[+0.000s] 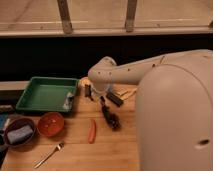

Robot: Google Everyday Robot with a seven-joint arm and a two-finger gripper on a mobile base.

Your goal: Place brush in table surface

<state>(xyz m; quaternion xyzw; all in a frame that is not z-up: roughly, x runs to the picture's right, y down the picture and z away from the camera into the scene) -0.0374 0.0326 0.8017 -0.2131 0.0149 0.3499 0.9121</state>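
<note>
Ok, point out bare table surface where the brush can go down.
Bare table surface lies in front, between fork, carrot and robot arm. Crowded: further back, where the end effector and brush sit beside the green tray.

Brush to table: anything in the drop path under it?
Nothing visible. The brush is just below the gripper, over bare wood of the table surface. The carrot lies to its left, apart from it; the green tray is farther left. Whether the brush touches the wood, I cannot tell.
</note>
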